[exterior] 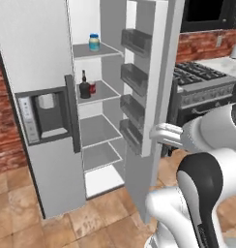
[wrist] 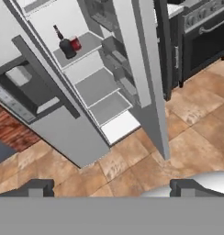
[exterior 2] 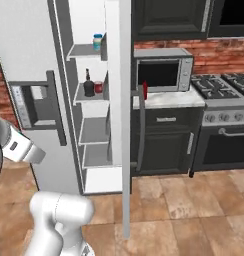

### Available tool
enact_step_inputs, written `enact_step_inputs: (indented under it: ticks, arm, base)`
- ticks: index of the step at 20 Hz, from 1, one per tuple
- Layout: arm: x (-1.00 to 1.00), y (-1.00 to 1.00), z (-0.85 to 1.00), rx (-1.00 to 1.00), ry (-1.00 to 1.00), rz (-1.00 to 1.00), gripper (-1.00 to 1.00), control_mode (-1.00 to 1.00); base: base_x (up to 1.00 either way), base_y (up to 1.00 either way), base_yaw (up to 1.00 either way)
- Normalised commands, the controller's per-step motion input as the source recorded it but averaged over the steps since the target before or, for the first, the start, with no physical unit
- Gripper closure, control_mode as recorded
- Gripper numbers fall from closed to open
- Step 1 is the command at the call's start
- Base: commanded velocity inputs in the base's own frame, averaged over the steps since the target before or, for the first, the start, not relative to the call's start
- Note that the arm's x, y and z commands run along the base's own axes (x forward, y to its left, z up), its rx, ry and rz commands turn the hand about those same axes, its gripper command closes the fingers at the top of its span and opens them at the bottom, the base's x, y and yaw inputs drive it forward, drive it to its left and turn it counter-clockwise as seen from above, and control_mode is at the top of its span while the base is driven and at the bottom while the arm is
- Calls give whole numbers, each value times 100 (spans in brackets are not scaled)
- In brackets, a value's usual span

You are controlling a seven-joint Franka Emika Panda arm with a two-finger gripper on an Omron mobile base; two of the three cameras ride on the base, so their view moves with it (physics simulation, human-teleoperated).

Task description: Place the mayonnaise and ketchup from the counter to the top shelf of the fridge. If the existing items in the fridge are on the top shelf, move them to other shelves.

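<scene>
The fridge stands with its right door swung open. On its top shelf sits the mayonnaise, a blue-lidded jar. One shelf lower are the existing items, a black bottle and a small red container. The ketchup stands on the white counter, partly hidden by the door's edge. My gripper is open and holds nothing. It hangs well back from the fridge, above the floor, with one fingertip at each side of the hand view.
The open door juts into the room between me and the counter. A microwave sits on the counter, and a stove stands to its right. The two lowest fridge shelves hold nothing. Tiled floor lies in front.
</scene>
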Motion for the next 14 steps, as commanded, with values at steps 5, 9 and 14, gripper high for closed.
enact_step_inputs:
  ticks: [5,9,14]
  arm:
    - [0,0,0,0,0,0,-100,100]
    - [0,0,0,0,0,0,-100,100]
    - [0,0,0,0,0,0,-100,100]
  base:
    - [-50,-98,-53]
    - [-10,-100,-39]
    - [53,-100,-11]
